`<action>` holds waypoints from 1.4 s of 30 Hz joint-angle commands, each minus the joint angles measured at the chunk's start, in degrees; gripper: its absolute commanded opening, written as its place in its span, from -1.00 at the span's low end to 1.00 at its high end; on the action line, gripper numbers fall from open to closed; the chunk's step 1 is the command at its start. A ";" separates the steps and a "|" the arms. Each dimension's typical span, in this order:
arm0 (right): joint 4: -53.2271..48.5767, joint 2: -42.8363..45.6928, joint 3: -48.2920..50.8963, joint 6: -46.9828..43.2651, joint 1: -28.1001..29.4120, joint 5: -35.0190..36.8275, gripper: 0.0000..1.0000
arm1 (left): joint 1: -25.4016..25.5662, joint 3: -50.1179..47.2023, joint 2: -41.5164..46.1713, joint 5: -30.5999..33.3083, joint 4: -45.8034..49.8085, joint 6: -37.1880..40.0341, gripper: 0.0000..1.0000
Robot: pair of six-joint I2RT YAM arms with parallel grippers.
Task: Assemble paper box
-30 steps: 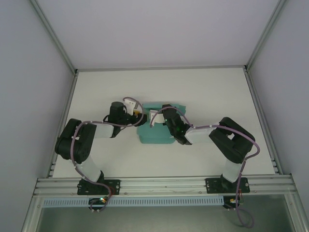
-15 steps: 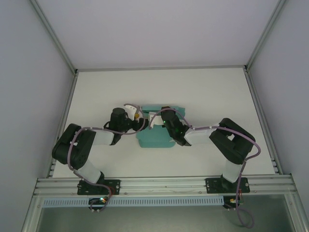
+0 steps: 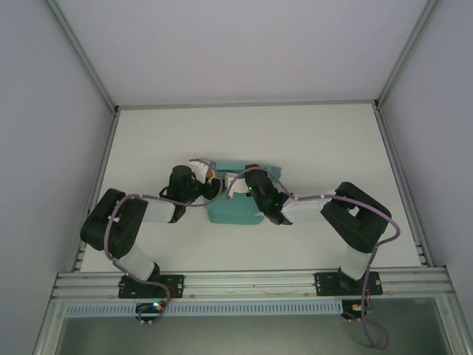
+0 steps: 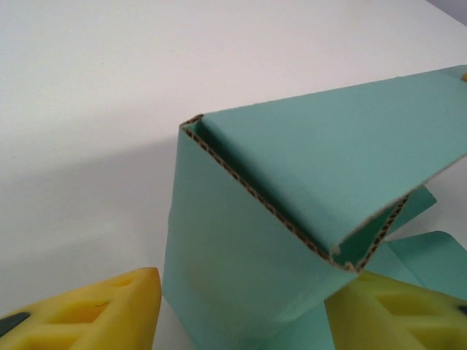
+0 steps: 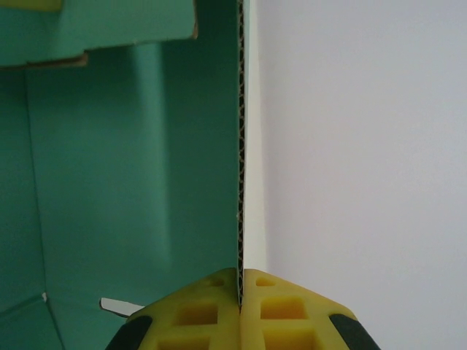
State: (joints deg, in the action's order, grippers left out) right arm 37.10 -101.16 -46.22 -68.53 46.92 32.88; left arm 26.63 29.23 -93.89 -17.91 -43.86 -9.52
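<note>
Paper box [image 3: 233, 211], partly hidden overhead, wall clamped in right gripper [image 5: 239, 283].

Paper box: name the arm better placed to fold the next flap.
Left, probably. The right pincer is shut on a wall edge of the paper box, steadying it, so it is busy. The left pincer is open, its yellow fingers straddling a raised folded flap, free to press it.

A flat white matte tabletop [image 3: 310, 140] is enclosed by pale grey panel walls [image 3: 244, 44], which are framed by slim aluminium posts [image 3: 82, 55]. A ribbed aluminium profile rail [image 3: 251, 281] is laid across the near edge, and a slotted grey strip [image 3: 251, 308] is set just beside it on the nearer side.
</note>
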 commanded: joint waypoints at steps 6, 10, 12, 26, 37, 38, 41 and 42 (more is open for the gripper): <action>-9.18 1.29 1.30 4.99 1.85 -2.30 -1.00 | 1.51 -1.01 -3.75 6.98 -14.98 0.58 -0.06; -9.88 1.23 1.44 5.16 1.81 -1.33 -1.00 | 1.80 -2.45 -4.18 8.55 -17.33 0.16 -0.44; -10.98 1.32 1.27 6.08 1.86 -1.31 -1.00 | 1.88 -2.95 -4.02 9.42 -17.59 0.02 -0.54; -16.65 0.21 -2.30 12.64 1.94 -0.46 -1.00 | 8.28 1.29 -4.26 34.88 -6.37 -2.23 -1.00; -18.89 0.45 -1.70 15.83 1.91 -0.61 -1.00 | 7.73 -0.17 -7.70 36.35 -9.75 -4.82 -0.74; -19.12 0.57 -1.60 15.80 1.91 -1.07 -1.00 | 6.71 -0.61 -7.57 33.27 -10.89 -5.24 -0.66; -20.00 1.01 -1.41 15.65 1.84 -2.79 -1.00 | 3.78 -1.19 -6.70 25.66 -12.23 -7.19 -0.54; -20.40 1.05 -1.42 15.67 1.85 -3.23 -1.00 | 3.32 -1.36 -6.56 24.08 -12.93 -6.81 -0.48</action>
State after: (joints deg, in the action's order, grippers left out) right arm 26.44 -99.90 -49.19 -55.18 47.79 34.74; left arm 33.78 28.84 -99.90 6.87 -55.35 -14.39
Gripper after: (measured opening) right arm 0.041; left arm 0.246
